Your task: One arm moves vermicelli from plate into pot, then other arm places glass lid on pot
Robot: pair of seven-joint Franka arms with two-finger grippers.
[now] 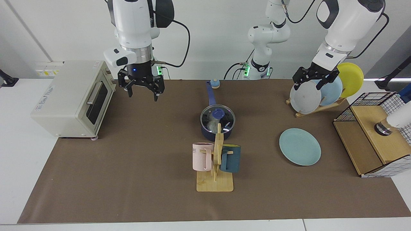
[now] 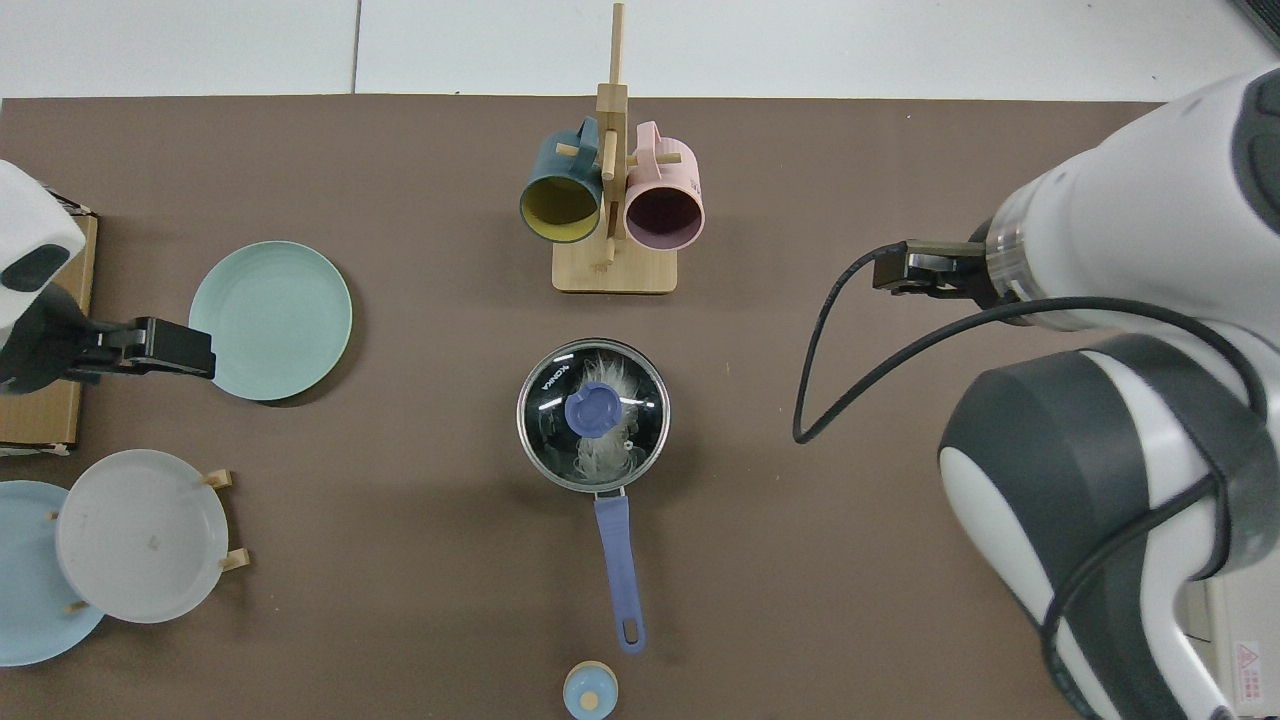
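The dark navy pot (image 1: 217, 130) stands mid-table behind the mug rack, its long blue handle (image 2: 618, 565) pointing toward the robots. The glass lid (image 2: 560, 440) with its blue knob (image 1: 218, 113) lies flat on the pot. White vermicelli (image 2: 603, 457) shows through the glass inside the pot. The pale teal plate (image 1: 300, 146) lies bare on the mat. My right gripper (image 1: 143, 93) hangs open and holds nothing, high beside the toaster oven and far from the pot. My left gripper (image 1: 310, 84) waits open in front of the plate rack, just off the teal plate's (image 2: 270, 320) edge.
A toaster oven (image 1: 72, 98) stands at one end. The wooden mug rack (image 1: 215, 170) holds a pink mug (image 1: 202, 156) and a dark teal mug (image 1: 231, 158). A rack holds a grey plate (image 1: 305, 98) with others. A wire-and-wood box (image 1: 374, 134) and a small blue-topped object (image 1: 214, 84) are nearby.
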